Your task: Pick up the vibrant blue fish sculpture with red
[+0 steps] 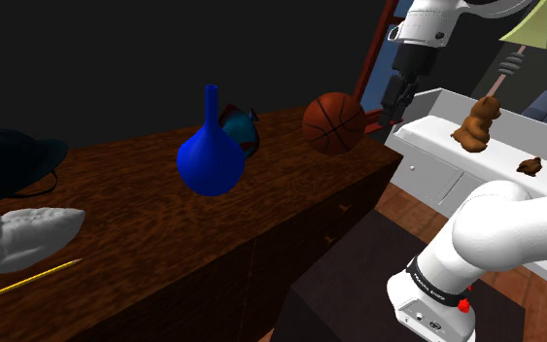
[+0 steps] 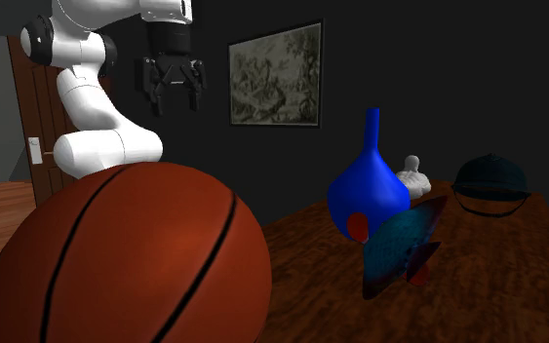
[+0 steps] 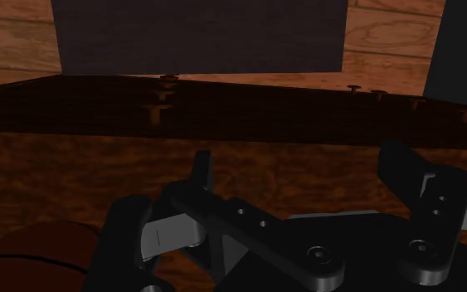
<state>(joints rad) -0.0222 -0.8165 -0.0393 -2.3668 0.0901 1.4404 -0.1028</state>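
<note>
Blue-teal with red patches, the fish sculpture (image 2: 399, 248) stands on the dark wooden desk (image 1: 164, 253), right of centre in the second exterior view and upper centre in the shoulder view (image 1: 247, 126). It sits just beside a blue vase (image 1: 210, 160); whether the two touch cannot be determined.

**Gripper state.** The gripper (image 2: 175, 102) hangs in the upper left of the second exterior view, well above the desk. Its fingers (image 3: 202, 178) are spread wide and hold nothing.

**Governing relation.** In the shoulder view the gripper (image 1: 393, 109) is at upper right. The fish lies to its left and lower, well apart from it. A basketball (image 1: 334, 123) rests on the desk between the two (it also occupies the lower left of the second exterior view).

**Long axis.** The fish body appears flat and narrow. In the second exterior view it slants from lower left to upper right.

**Assessment.**
- The approach has not yet closed on the target.
- The next move probably requires travel past the ball toward the vase, followed by a descent.
- The fingers should be turned across the thin side of the body.
- The vase crowds one flank and is the likely collision risk.
</note>
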